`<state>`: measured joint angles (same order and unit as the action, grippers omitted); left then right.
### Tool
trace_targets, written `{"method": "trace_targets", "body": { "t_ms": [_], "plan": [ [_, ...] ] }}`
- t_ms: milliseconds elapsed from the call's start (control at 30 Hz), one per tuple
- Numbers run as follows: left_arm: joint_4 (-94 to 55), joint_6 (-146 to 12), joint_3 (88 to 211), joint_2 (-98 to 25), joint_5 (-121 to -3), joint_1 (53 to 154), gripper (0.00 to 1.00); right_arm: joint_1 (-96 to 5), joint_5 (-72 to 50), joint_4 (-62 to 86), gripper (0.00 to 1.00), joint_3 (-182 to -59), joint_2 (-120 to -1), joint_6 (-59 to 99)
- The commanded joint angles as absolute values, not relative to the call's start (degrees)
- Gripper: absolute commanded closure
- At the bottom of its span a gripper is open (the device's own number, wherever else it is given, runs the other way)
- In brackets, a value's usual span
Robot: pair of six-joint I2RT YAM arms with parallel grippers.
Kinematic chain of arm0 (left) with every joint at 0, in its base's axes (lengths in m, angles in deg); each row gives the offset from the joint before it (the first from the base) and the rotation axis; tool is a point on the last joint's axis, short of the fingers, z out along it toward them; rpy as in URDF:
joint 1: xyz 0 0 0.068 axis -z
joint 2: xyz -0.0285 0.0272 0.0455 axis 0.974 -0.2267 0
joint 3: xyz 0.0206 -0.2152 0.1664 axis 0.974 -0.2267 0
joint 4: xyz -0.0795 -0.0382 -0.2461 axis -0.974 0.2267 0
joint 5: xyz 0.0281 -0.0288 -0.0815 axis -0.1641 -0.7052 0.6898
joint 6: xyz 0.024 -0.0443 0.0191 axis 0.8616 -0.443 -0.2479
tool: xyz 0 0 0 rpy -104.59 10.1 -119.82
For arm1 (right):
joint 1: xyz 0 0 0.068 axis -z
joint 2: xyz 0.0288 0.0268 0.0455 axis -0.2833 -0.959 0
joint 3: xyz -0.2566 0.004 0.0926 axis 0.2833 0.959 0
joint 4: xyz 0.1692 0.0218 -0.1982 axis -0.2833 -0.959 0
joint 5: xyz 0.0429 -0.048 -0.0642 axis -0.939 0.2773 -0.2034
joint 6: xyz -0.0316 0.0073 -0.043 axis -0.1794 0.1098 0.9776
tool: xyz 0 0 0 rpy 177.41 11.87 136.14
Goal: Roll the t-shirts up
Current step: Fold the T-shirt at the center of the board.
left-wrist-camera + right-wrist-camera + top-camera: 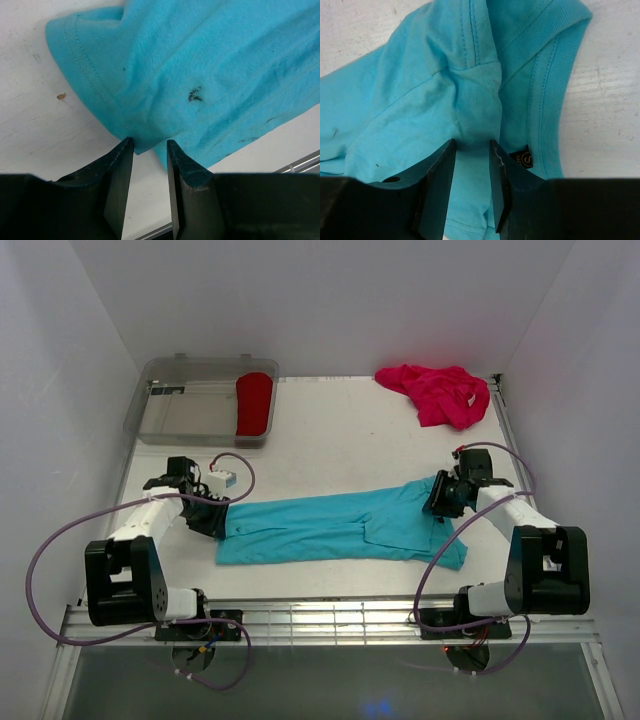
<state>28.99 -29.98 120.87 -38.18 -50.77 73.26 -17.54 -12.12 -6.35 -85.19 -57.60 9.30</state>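
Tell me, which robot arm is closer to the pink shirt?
Right. The right fingers sit on the turquoise shirt's end nearest the pink shirt; the left fingers are at its far end.

A: How's the light?
B: Bright, even, from above; the white counter (340,435) carries only faint, soft shadows beside the arms (150,515).
A: And sharpness?
B: Overhead view is crisp. In the 2 wrist views the left hand (149,141) and right hand (472,142) (right up against the lens) look near-black and slightly soft; the turquoise-blue t-shirt (210,55) shows sharp stitching.
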Motion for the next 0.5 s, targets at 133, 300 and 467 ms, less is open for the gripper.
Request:
{"method": "trace_targets", "body": {
  "t_ms": [133, 300, 467],
  "plan": [
    [28.3, -29.1, 119.9, -36.3, -51.0, 72.9, 0.56, -17.2, -9.7, -4.4, 0.58, -84.2, -56.9, 10.0],
    [28.2, -29.3, 120.2, -37.2, -50.6, 72.9, 0.56, -17.2, -7.5, -4.9, 0.56, -84.6, -55.6, 10.7],
    [28.2, -29.2, 120.5, -37.3, -51.2, 72.9, 0.56, -17.2, -10.1, -2.9, 0.54, -83.9, -58.7, 11.4]
  ]
}}
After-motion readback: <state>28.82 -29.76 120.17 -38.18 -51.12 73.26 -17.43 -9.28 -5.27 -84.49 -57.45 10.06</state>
